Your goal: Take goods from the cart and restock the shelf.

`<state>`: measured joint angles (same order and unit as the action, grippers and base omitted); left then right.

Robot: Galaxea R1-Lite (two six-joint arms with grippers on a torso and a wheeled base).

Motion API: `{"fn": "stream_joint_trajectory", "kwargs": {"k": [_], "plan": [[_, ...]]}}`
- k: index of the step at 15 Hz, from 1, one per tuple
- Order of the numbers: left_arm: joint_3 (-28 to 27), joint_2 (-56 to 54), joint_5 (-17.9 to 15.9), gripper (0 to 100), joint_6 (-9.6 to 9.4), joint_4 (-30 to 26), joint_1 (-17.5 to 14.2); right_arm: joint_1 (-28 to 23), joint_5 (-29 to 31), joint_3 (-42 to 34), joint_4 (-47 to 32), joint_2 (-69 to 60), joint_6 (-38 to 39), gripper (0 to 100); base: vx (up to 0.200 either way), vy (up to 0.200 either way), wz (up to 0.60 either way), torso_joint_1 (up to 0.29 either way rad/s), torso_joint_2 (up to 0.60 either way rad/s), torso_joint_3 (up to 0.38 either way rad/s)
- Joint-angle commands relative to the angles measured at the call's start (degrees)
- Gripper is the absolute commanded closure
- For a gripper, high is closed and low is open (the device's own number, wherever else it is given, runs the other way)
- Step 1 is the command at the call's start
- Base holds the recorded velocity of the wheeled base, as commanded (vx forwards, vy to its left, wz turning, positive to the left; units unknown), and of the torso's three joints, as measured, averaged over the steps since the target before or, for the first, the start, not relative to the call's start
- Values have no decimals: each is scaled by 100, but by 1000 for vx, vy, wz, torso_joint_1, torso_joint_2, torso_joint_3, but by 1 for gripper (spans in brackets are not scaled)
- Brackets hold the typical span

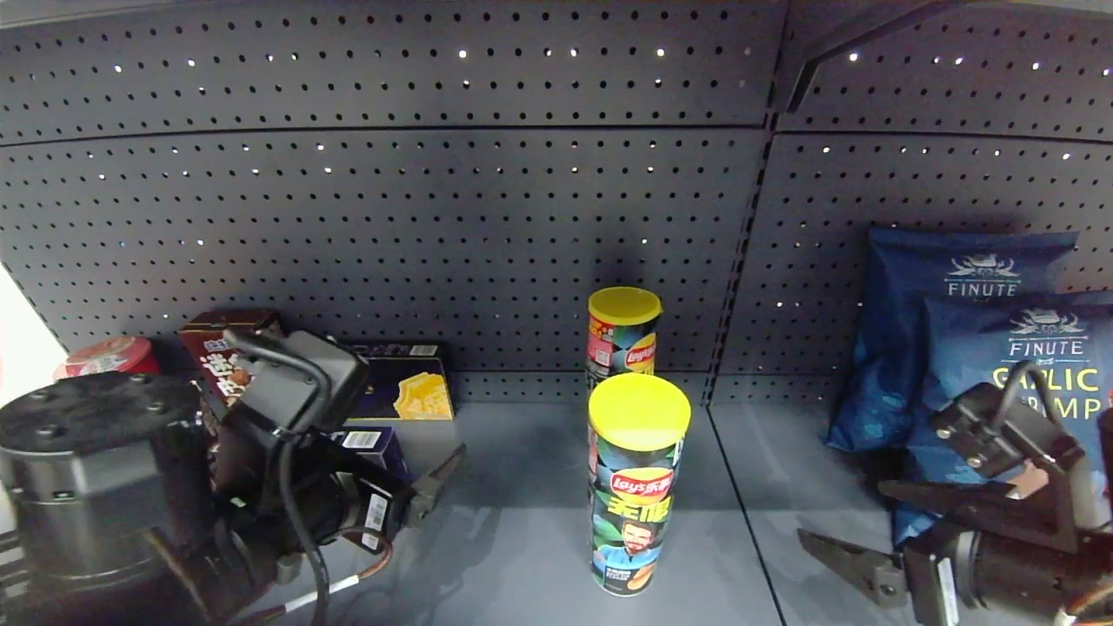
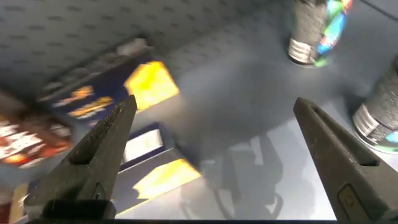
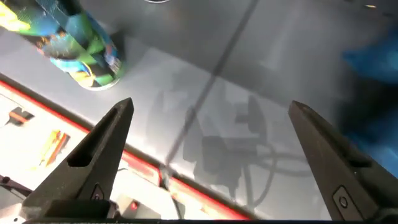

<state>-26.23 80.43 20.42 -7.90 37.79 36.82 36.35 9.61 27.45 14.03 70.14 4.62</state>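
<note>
Shelf [image 1: 522, 539]: dark grey deck, partly stocked, with a pegboard back panel [image 1: 391, 217] behind it. A seam [image 1: 739, 496] splits the deck into two bays.

Right bay: two blue bags. The rear bag [image 1: 904, 313] leans on the pegboard and the front bag [image 1: 1017, 365] overlaps it.

Left bay, just beside the seam: two upright cans with yellow lids, one behind the other and apart. The front can [image 1: 637, 487] stands near the deck's front. The rear can [image 1: 623, 339] stands close to the pegboard.

Left end of that bay: a dark blue box [image 1: 409, 378] with a yellow picture sits against the back panel. A second blue box [image 1: 369, 442] lies in front of it. A brown box [image 1: 222, 348] is beside them, and a red-lidded tub [image 1: 109, 355] is farthest left.

My left gripper [image 2: 214, 102]: fingers spread wide, empty. It hangs above the deck by the blue boxes, left of the cans and well apart from them.

My right gripper [image 3: 210, 104]: also spread wide, empty. It is low over the deck's front edge, where a red strip [image 3: 93, 134] runs. The blue bags are beyond it and the front can is off to its left.
</note>
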Motion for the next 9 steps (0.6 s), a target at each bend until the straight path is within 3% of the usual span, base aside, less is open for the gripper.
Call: {"fn": "stream_joint_trajectory", "kwargs": {"k": [1,2,4,7,8,9], "plan": [[154,-625,41,0,-98,0,-263,-313,41,-425,-199,-1047,-5,0,0,0,0,0,0,0],[338,-1012,41,0,-177,0,-676,-708,41,-645,-357,-1504,-5,0,0,0,0,0,0,0],[725,-1724,85,0,-186,-79,-1142,-1174,41,-917,-375,-2005,-14,0,0,0,0,0,0,0],[1120,-2990,445,0,-168,-817,-1976,-2115,33,-1216,-384,-2717,-163,0,0,0,0,0,0,0],[1147,-3095,463,0,-159,-870,-2073,-2220,33,-1242,-384,-2778,-163,0,0,0,0,0,0,0],[1393,-3543,551,0,-142,-1019,-2557,-2739,33,-1418,-401,-3138,-154,0,0,0,0,0,0,0]]}}
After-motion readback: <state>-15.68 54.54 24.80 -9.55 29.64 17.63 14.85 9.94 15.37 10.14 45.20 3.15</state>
